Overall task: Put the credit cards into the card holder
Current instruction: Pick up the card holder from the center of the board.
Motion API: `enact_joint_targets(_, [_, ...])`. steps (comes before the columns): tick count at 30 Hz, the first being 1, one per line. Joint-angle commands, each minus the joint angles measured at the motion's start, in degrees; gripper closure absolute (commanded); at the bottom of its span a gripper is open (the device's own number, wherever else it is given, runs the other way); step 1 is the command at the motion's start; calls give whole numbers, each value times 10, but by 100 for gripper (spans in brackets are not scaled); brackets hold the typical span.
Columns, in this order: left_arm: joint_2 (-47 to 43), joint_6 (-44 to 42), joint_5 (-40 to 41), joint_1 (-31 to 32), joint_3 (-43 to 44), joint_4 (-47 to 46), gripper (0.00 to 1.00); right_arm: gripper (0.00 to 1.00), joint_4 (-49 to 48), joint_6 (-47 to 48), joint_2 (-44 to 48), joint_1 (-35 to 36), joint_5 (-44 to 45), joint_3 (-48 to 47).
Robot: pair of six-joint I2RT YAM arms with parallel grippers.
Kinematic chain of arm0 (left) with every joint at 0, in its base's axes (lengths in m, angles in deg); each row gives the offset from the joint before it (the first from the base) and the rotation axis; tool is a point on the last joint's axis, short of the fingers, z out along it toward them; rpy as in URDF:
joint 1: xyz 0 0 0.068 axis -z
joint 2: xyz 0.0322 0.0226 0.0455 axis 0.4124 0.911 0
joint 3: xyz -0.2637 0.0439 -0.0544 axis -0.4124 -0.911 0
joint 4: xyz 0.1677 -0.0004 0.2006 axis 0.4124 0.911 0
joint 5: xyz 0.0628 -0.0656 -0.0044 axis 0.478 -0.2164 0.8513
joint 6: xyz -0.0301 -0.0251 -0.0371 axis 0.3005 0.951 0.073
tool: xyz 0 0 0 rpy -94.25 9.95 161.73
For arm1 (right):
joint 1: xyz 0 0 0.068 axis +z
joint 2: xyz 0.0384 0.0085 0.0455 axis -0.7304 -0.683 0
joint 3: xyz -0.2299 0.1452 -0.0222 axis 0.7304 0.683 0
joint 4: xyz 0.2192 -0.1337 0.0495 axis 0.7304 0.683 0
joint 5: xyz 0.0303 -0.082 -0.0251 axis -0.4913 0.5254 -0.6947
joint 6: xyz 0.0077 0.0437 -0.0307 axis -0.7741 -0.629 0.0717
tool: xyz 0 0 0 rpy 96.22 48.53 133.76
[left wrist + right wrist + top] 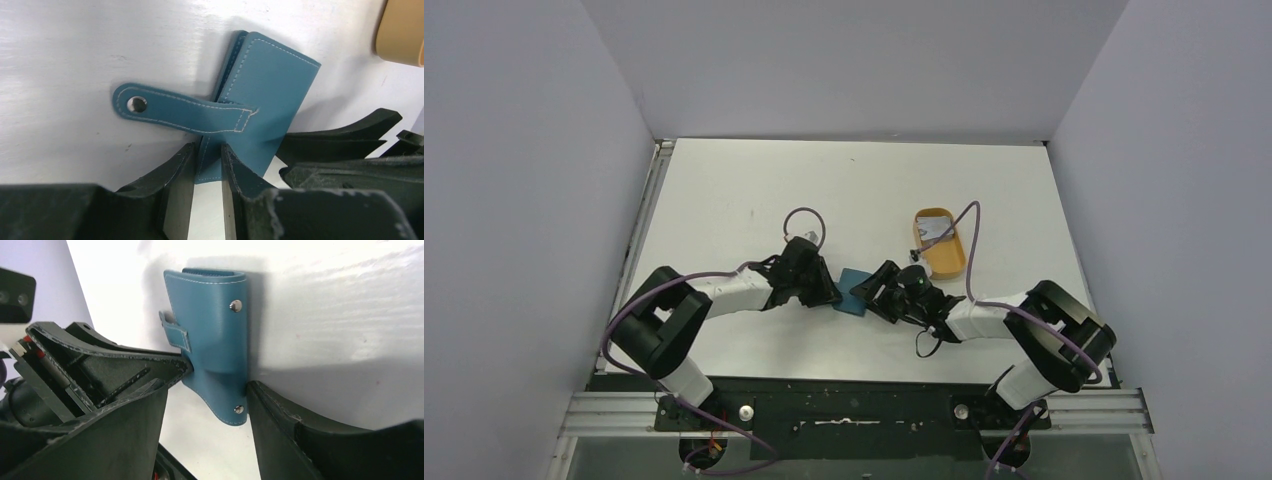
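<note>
The teal-blue card holder (856, 291) lies on the white table between my two grippers. In the left wrist view the card holder (270, 95) stands partly on edge, its snap tab (150, 106) flung out to the left. My left gripper (207, 160) is closing on the holder's near edge, a finger on each side of the flap. My right gripper (205, 395) is open around the other end of the card holder (215, 340); its right finger (270, 420) touches the edge. The credit cards (934, 231) show as a greyish patch in the orange tray.
The orange oval tray (944, 258) sits just behind and right of the right gripper; its corner shows in the left wrist view as the tray (402, 30). Purple cables loop over both arms. Grey walls close in the table on three sides.
</note>
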Motion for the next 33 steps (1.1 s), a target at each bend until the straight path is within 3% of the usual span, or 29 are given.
enact_joint_targets(1, [61, -6, -12, 9, -41, 90, 81, 39, 22, 38, -4, -20, 26, -20])
enact_joint_targets(12, [71, 5, -23, 6, -4, 99, 81, 33, 206, 86, 112, -23, 79, -15])
enact_joint_targets(20, [113, 28, -38, 2, 1, 80, 86, 32, 137, 50, 55, -24, 25, -2])
enact_joint_targets(33, [168, 57, -62, -14, -21, 36, 92, 36, -5, -20, -27, -24, 30, 35])
